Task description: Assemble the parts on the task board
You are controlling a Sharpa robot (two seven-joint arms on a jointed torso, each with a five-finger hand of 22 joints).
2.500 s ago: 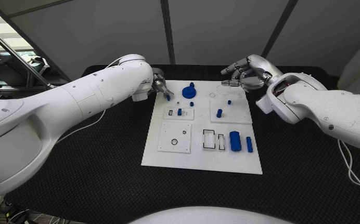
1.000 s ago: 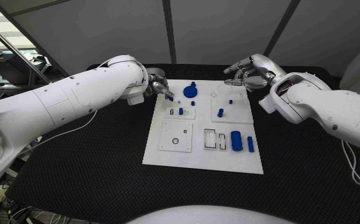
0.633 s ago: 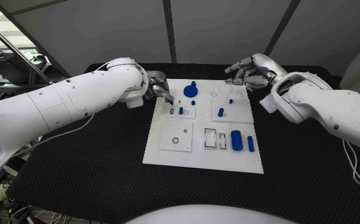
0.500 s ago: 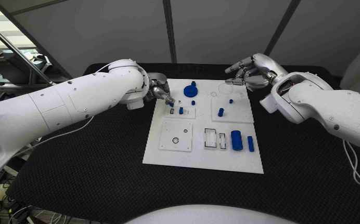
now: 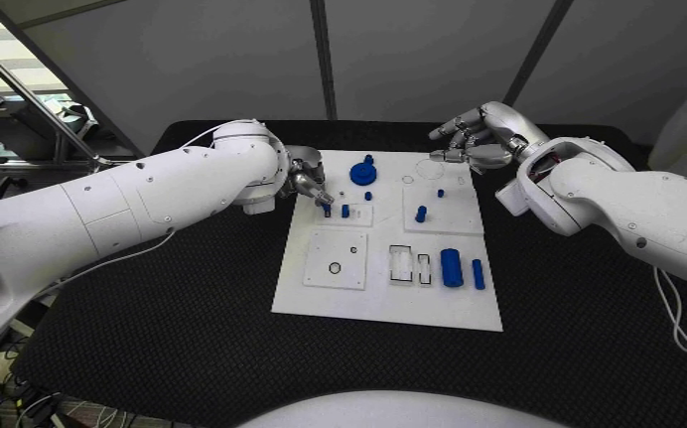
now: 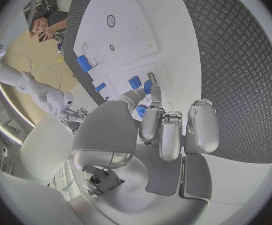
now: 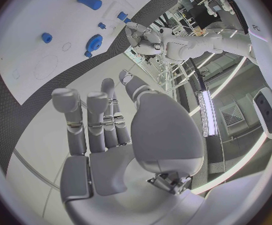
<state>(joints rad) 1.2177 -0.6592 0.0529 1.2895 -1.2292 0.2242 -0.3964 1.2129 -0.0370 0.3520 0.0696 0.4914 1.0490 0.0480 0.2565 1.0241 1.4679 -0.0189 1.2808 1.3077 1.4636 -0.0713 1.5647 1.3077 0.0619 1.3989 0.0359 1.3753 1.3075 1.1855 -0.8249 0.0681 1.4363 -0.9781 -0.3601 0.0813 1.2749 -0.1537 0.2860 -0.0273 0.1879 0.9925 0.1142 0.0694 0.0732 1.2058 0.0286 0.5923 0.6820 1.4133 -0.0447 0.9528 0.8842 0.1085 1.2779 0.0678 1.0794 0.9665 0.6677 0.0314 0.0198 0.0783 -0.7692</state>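
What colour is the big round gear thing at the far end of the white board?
The gear is blue. The head view shows it best, on the white board.

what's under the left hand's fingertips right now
The left hand holds a small blue part over the small raised plate on the task board. Its fingers cover the slot directly beneath.

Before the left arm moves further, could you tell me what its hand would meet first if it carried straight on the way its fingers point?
Probably the small raised plate on the task board, just below the left hand; depth is uncertain.
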